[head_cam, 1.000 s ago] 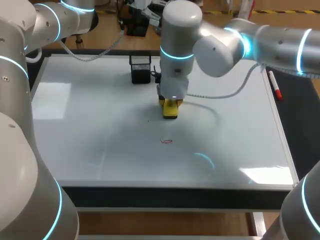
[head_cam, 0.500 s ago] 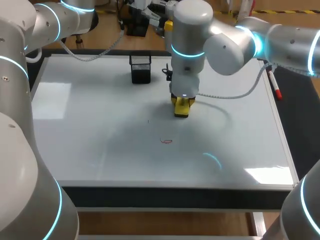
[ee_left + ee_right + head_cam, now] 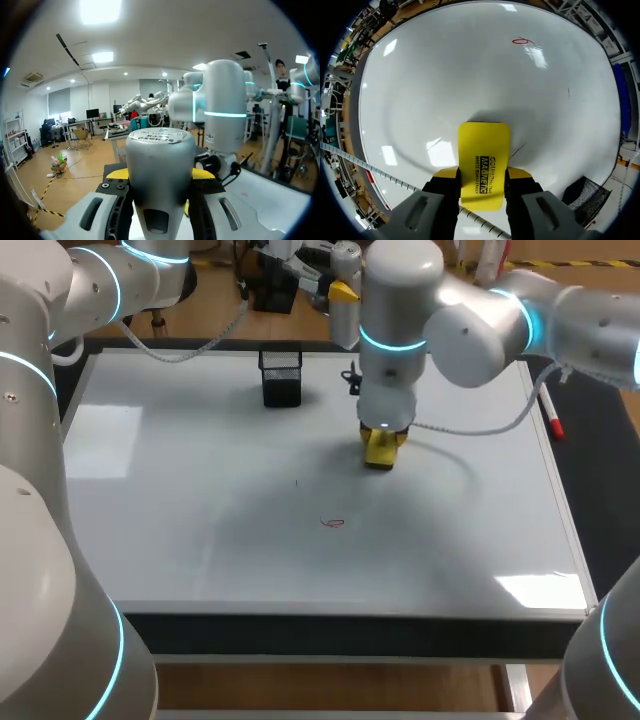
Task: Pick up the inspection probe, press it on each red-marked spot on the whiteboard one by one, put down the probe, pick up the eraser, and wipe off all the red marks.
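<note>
The right gripper point(image 3: 482, 176) is clenched on the eraser point(image 3: 484, 160), with a finger on each long side near its back end. The eraser looks light and stiff, and its smooth shell may slip, so this side hold seems good. It is low over the glossy whiteboard point(image 3: 180, 500), right of centre. A red mark point(image 3: 332, 523) lies apart, lower left. The left gripper point(image 3: 160, 175) grasps the grey probe point(image 3: 159, 160).

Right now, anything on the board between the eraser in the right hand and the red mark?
Nothing visible. Only bare whiteboard lies between the eraser in the right hand and the red mark. The black mesh holder stands well off that line.
</note>
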`<state>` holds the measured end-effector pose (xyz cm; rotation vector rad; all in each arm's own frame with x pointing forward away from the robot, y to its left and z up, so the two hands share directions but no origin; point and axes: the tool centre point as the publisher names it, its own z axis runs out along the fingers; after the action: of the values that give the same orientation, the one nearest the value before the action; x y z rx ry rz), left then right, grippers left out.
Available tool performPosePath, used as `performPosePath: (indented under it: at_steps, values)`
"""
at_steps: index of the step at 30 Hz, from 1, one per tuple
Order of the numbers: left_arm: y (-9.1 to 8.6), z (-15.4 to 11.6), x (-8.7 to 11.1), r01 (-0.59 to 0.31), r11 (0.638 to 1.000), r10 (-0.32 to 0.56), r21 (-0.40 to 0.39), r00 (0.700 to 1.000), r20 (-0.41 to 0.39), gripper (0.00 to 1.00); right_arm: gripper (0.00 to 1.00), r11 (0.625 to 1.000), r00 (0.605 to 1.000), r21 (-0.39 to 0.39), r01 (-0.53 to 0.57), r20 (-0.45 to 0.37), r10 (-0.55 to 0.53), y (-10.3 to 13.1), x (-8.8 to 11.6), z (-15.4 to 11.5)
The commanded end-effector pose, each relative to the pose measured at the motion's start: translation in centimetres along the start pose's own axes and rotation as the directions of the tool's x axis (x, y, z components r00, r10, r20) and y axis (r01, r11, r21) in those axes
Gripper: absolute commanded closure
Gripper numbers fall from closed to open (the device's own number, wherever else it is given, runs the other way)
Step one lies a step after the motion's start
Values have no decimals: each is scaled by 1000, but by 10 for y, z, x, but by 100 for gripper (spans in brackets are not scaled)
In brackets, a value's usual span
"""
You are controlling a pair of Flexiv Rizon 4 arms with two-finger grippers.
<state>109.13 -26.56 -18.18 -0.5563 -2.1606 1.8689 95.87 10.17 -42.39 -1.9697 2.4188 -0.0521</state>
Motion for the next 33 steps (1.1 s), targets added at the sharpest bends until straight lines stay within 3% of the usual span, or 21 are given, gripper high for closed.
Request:
performPosePath:
  at_steps: [1, 11, 23, 33]
  values:
    - [3, -2, -7, 1, 1000, 0, 8, 993, -120, 100, 100, 1000, 1000, 17, -23, -3, 23, -3, 25, -20]
    - [3, -2, -7, 1, 1000, 0, 8, 993, -120, 100, 100, 986, 987, 35, -162, -10, 162, -17, 78, -31]
    - [3, -2, -7, 1, 1000, 0, 8, 993, -120, 100, 100, 936, 936, 31, -350, -27, 351, -26, 142, -33]
    - [3, -2, -7, 1, 1000, 0, 8, 993, -120, 100, 100, 899, 899, 0, -437, -28, 437, -25, 168, -25]
